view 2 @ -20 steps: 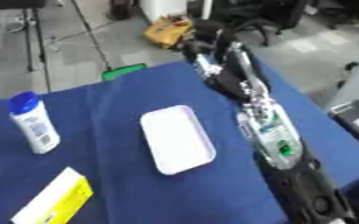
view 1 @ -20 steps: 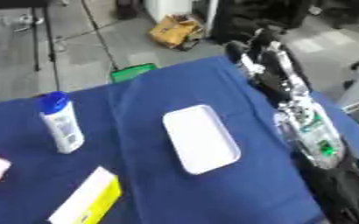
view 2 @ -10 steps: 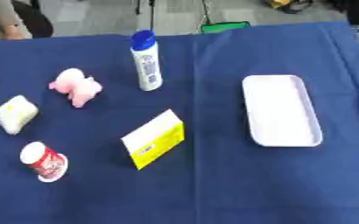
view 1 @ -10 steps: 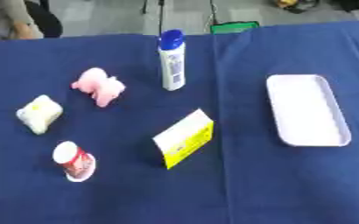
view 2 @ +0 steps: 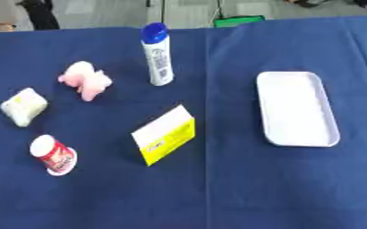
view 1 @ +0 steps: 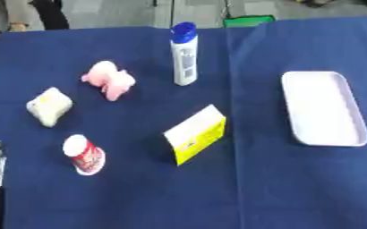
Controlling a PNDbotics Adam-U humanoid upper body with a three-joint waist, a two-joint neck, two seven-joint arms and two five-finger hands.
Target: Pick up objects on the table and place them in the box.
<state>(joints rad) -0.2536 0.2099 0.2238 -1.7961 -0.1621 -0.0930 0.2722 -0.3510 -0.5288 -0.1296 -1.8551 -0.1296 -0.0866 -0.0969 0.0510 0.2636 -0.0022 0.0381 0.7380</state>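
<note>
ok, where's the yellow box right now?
The yellow box sits near the middle of the blue table, left of the white tray, below the bottle and right of the red cup.

Nothing is reading clearly: the white bottle (view 2: 157,55), the yellow-and-white carton (view 2: 164,140) and the red-and-white cup (view 2: 53,154) are showing only blurred print.

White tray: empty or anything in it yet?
Empty. The white tray shows only its bare white floor; the blue-capped bottle, pink toy and yellow-and-white box all sit apart from it on the blue cloth.
</note>
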